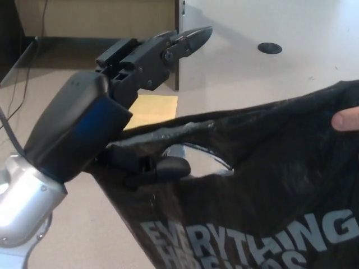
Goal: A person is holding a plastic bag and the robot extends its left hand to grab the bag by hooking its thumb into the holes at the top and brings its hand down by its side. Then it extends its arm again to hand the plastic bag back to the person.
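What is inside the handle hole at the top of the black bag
The left hand's thumb pokes into the handle hole of the black bag; pale floor shows through the rest. The bag's contents are hidden by its plastic.

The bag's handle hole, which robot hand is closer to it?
Left. The left hand is at the hole of the bag, thumb at its edge. The right hand isn't in view.

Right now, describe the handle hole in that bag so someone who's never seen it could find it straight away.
Start with the black plastic bag filling the lower right, printed with pale block letters. Near its top edge, toward the left, is the handle hole, a curved oval cutout where the light floor shows through. The thumb of the robot's left hand lies at its left end.
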Controlling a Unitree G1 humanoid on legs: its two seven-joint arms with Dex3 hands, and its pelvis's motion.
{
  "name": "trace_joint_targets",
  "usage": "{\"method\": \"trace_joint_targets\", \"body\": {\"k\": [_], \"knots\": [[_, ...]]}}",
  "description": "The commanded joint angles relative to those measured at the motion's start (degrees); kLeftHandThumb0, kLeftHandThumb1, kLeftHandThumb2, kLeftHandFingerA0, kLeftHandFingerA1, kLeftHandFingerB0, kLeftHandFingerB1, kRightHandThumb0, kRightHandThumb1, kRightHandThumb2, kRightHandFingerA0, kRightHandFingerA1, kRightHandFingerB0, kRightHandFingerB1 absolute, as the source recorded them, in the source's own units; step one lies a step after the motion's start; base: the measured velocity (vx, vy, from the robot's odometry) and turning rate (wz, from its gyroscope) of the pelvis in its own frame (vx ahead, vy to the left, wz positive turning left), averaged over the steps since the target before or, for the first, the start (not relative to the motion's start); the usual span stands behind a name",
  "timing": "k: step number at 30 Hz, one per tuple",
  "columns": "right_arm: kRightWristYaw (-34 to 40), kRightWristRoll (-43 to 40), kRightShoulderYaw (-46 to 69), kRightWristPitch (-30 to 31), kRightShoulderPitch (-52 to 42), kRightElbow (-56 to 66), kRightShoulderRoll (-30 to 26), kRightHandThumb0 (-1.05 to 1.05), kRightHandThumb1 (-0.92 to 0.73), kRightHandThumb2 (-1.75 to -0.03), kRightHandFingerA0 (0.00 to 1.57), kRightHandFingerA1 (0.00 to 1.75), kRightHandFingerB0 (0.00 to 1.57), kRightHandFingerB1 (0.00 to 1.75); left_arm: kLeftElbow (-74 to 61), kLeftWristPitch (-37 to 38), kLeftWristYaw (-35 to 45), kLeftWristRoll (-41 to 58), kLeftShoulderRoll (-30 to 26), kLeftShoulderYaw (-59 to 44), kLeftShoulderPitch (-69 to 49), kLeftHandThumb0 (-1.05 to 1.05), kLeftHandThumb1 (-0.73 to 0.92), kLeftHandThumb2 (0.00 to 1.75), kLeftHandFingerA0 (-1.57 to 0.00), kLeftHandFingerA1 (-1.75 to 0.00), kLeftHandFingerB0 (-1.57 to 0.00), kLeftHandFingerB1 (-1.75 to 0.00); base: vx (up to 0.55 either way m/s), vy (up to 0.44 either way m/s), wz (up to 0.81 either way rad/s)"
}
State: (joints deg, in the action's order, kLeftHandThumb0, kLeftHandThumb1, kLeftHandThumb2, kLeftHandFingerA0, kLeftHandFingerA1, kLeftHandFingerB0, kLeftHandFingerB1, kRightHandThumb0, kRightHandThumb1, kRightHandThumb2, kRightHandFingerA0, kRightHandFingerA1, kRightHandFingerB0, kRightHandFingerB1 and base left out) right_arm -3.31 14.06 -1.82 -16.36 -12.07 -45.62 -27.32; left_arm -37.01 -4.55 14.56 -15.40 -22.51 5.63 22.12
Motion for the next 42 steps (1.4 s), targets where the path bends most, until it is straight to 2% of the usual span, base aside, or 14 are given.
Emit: {"method": "trace_joint_targets", "body": {"k": [1, 17, 19, 20, 23, 28, 29, 30, 31, 32, 37, 39, 40, 42], "knots": [[0.88, 0.4, -0.08, -0.29, -0.29, -0.49, -0.62, -0.4, -0.69, -0.62, 0.72, 0.47, 0.29, 0.31, 2.52, -0.68, -3.66, -7.25, 1.86, 1.03, 2.05, -0.69, 0.42, 0.67, -0.08, -0.35, -0.15, -0.22, 0.0, 0.0, 0.0], [0.74, 0.38, -0.23, -1.21, 0.41, -1.32, -0.45, -0.48, -0.57, -0.78, 0.69, 0.57, 0.26, 0.41, 5.96, -0.97, -2.07, -12.59, 4.96, 6.56, 1.6, -0.59, 0.39, 0.68, -0.1, -0.38, -0.07, -0.27, 0.0, 0.0, 0.0], [0.88, 0.49, -0.28, -1.22, 0.53, -1.31, -0.46, -0.4, -0.69, -0.63, 0.81, 0.49, 0.3, 0.32, 6.5, -0.94, -2.03, -12.8, 5.03, 6.9, 1.51, -0.59, 0.39, 0.67, -0.1, -0.38, -0.06, -0.27, 0.0, 0.0, 0.0], [1.02, 0.54, -0.28, -1.37, 0.72, -1.54, -0.45, -0.49, -0.56, -0.78, 0.75, 0.59, 0.26, 0.41, 7.16, -0.7, -1.93, -12.92, 4.95, 7.19, 1.52, -0.6, 0.39, 0.65, -0.11, -0.37, -0.08, -0.28, 0.0, 0.0, 0.0], [1.19, 0.47, -0.18, -0.38, 0.64, -0.97, -0.1, -0.39, -0.69, -0.61, 0.78, 0.47, 0.31, 0.31, 7.57, -1.99, -0.37, -13.41, 4.51, 7.74, 1.62, -0.67, 0.43, 0.69, -0.09, -0.37, -0.14, -0.17, 0.0, 0.0, 0.0], [0.78, 0.11, -0.06, -0.24, 0.6, -0.71, 0.1, -0.39, -0.69, -0.61, 0.74, 0.46, 0.31, 0.31, 9.44, -0.56, -1.97, -15.45, 5.0, 8.36, 1.64, -0.31, 0.23, 0.83, -0.01, -0.49, 0.0, -0.47, 0.0, 0.0, 0.0], [1.14, 0.45, -0.26, -0.37, 0.82, -1.08, 0.07, -0.47, -0.56, -0.77, 0.69, 0.57, 0.26, 0.41, 10.86, 1.29, -5.24, -17.19, 5.85, 8.62, 1.49, -0.52, 0.49, 0.55, -0.22, -0.33, -0.16, -0.27, 0.0, 0.0, 0.0], [0.74, 0.04, -0.08, -0.59, 0.97, -1.54, 0.18, -0.39, -0.69, -0.62, 0.74, 0.47, 0.29, 0.31, 12.65, 4.34, -8.97, -17.69, 6.75, 8.5, 1.4, -0.26, 0.33, 0.89, -0.12, -0.52, -0.09, -0.5, 0.0, 0.0, 0.0], [0.59, -0.07, -0.06, -0.62, 1.05, -1.56, 0.22, -0.39, -0.69, -0.62, 0.75, 0.47, 0.29, 0.31, 13.88, 5.88, -11.2, -18.45, 7.25, 8.43, 1.54, -0.46, 0.54, 0.57, -0.31, -0.36, -0.26, -0.3, 0.0, 0.0, 0.0], [0.67, 0.06, -0.15, -0.8, 1.12, -1.66, 0.2, -0.46, -0.56, -0.77, 0.69, 0.57, 0.26, 0.41, 14.94, 6.9, -13.01, -19.43, 7.61, 8.42, 1.74, -0.44, 0.58, 0.58, -0.33, -0.35, -0.28, -0.3, 0.0, 0.0, 0.0], [1.19, 0.99, -0.64, -0.49, 1.15, -1.37, -0.18, -0.4, -0.7, -0.62, 0.79, 0.48, 0.29, 0.31, 18.9, 9.51, -20.56, -22.83, 9.91, 8.3, 2.6, -0.47, 0.42, 0.79, -0.33, -0.51, -0.24, -0.44, 0.0, 0.0, 0.0], [0.52, 0.56, -0.43, 0.01, 1.04, -0.93, -0.23, -0.39, -0.7, -0.61, 0.75, 0.46, 0.3, 0.3, 20.36, 10.27, -22.84, -23.5, 11.0, 8.36, 3.01, -0.41, 0.59, 0.58, -0.38, -0.36, -0.38, -0.32, 0.0, 0.0, 0.0], [0.53, 0.52, -0.42, -0.12, 0.98, -0.77, -0.18, -0.39, -0.7, -0.61, 0.75, 0.45, 0.3, 0.31, 21.55, 10.87, -24.91, -24.15, 11.81, 8.48, 3.32, -0.49, 0.46, 0.81, -0.36, -0.5, -0.33, -0.46, 0.0, 0.0, 0.0], [0.6, 0.61, -0.51, -0.11, 1.27, -1.14, -0.09, -0.39, -0.7, -0.61, 0.75, 0.45, 0.3, 0.31, 23.01, 11.93, -26.96, -24.28, 12.83, 8.5, 3.75, -0.49, 0.48, 0.82, -0.4, -0.52, -0.33, -0.46, 0.0, 0.0, 0.0]]}}
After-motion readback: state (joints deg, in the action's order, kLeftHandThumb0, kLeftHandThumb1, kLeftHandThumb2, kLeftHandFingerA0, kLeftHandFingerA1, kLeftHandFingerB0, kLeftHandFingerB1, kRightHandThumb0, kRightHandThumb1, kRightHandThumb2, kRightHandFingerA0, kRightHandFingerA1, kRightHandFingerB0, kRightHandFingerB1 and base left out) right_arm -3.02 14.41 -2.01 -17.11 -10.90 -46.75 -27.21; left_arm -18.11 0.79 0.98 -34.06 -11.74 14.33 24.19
